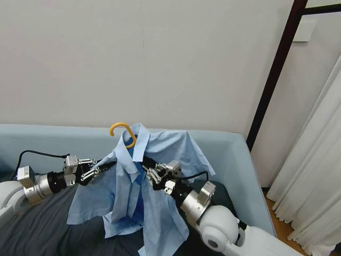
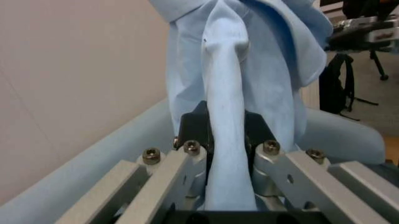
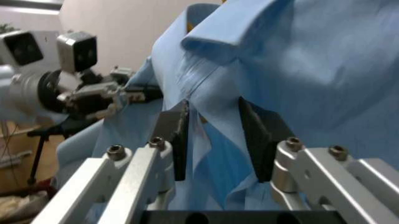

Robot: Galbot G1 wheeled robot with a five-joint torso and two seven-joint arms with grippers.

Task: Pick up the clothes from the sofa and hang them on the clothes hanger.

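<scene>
Left gripper (image 2: pixel 227 140): clamped tight on a narrow rolled fold of the light blue woven button-up shirt (image 2: pixel 249 56), with black pads pressing the cloth from both sides. It sits on the robot's left of the garment.
Right gripper (image 3: pixel 215 140): up against the shirt front, just under the collar. It is opening, its fingers apart around the cloth.
Shirt position: held up above the pale blue padded sofa (image 1: pixel 229 141) between the two grippers, already draped on a hanger.
Long axis: upright, with the collar on top and the hem hanging low over the seat.
Hanger: a yellow curved hook (image 1: pixel 120 129) rises out of the collar, above both grippers and nearer the left one.
Cloth: thin, soft, creased and limp, so it will likely swing or slip.
Seat: covered by a dark grey cover (image 1: pixel 32 229).
</scene>
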